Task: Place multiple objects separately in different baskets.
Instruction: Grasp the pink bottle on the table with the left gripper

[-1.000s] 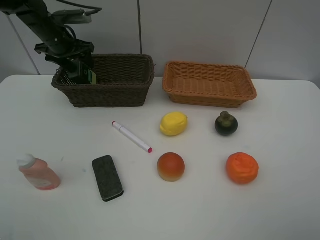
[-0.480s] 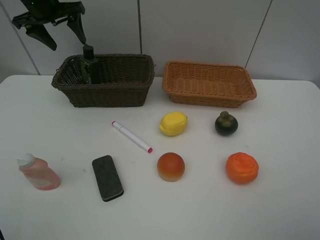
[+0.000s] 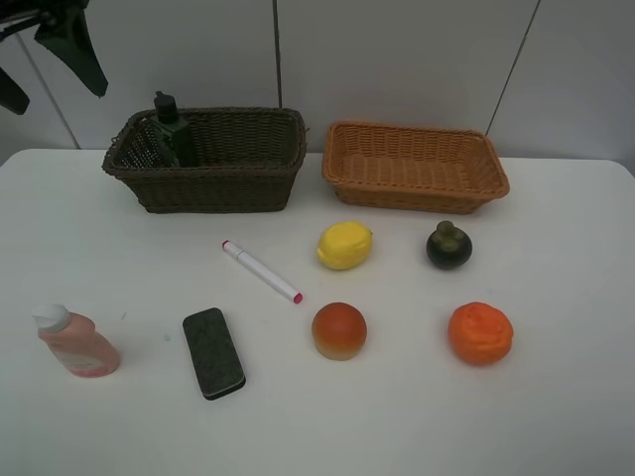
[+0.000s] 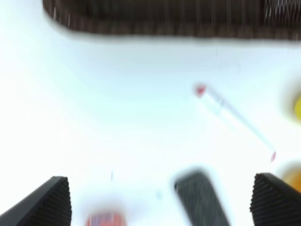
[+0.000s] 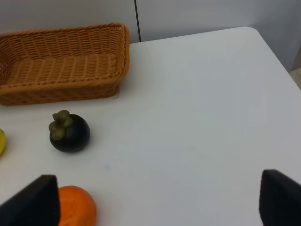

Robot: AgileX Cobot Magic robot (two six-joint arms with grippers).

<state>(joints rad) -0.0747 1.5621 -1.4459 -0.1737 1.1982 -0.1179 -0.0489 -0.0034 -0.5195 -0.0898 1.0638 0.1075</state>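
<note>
The dark green bottle (image 3: 171, 129) stands upright in the left end of the dark brown basket (image 3: 248, 183). My left gripper (image 3: 48, 64) hangs open and empty high above the table's far left corner, clear of the bottle. On the table lie the white marker (image 3: 262, 272), black eraser block (image 3: 213, 352), pink bottle (image 3: 74, 342), lemon (image 3: 344, 245), mangosteen (image 3: 448, 246), orange (image 3: 480, 332) and red-orange fruit (image 3: 339, 330). The light orange-tan basket (image 3: 415, 164) holds nothing. In the right wrist view my right gripper (image 5: 157, 200) is open above bare table, near the mangosteen (image 5: 69, 133) and orange (image 5: 75, 207).
The blurred left wrist view looks down on the dark basket (image 4: 164, 19), marker (image 4: 235, 117) and eraser (image 4: 202, 200) between the open fingers (image 4: 49, 202). The white table's right edge (image 5: 275, 52) runs near my right gripper. A grey wall stands behind the baskets.
My left gripper opened and let go of the green bottle in the dark basket, then rose and drew back to the upper left. The bottle now stands alone.
</note>
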